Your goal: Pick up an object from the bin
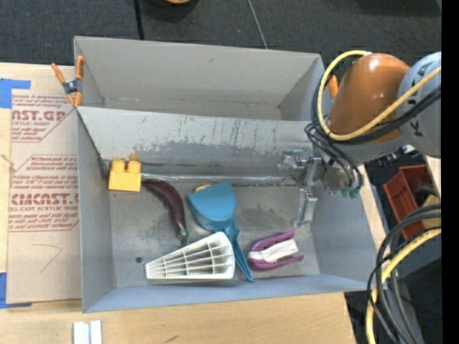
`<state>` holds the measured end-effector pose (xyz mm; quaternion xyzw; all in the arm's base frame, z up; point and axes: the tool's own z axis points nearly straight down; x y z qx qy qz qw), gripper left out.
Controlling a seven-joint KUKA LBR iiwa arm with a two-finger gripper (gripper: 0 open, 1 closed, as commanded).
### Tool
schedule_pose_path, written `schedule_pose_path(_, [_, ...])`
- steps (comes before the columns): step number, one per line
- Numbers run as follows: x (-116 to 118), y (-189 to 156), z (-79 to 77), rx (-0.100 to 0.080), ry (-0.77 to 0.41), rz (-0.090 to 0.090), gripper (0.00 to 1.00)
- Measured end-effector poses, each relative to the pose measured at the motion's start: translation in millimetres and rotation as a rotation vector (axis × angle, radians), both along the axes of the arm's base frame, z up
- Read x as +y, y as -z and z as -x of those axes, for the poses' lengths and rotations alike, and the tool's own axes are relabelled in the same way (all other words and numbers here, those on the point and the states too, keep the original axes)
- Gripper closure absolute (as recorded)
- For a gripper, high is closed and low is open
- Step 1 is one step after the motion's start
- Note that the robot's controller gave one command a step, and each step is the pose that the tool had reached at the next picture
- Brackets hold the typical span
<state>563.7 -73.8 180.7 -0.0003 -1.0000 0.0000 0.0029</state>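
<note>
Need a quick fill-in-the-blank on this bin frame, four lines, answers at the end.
1. The block by the bin's left wall is ___.
2. The scoop in the middle of the bin is ___.
3. The item nearest the gripper is white and ___.
4. The ribbed fan-shaped piece beside the scoop is ___.

Missing words: yellow; blue; purple; white.
</note>
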Motion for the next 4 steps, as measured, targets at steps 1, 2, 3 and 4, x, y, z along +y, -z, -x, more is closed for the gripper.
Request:
schedule_pose_path(1, [0,-3,-0.5,-0.004,-0.001,0.0,0.0])
schedule_pose_path(2, [0,-4,-1.2,-0.006,-0.003,0.001,0.0])
schedule_pose_path(3, [-21,21,6.7,-0.01,-0.047,0.001,0.0])
schedule_pose_path(4, [14,54,23.5,-0.007,-0.124,0.003,0.0])
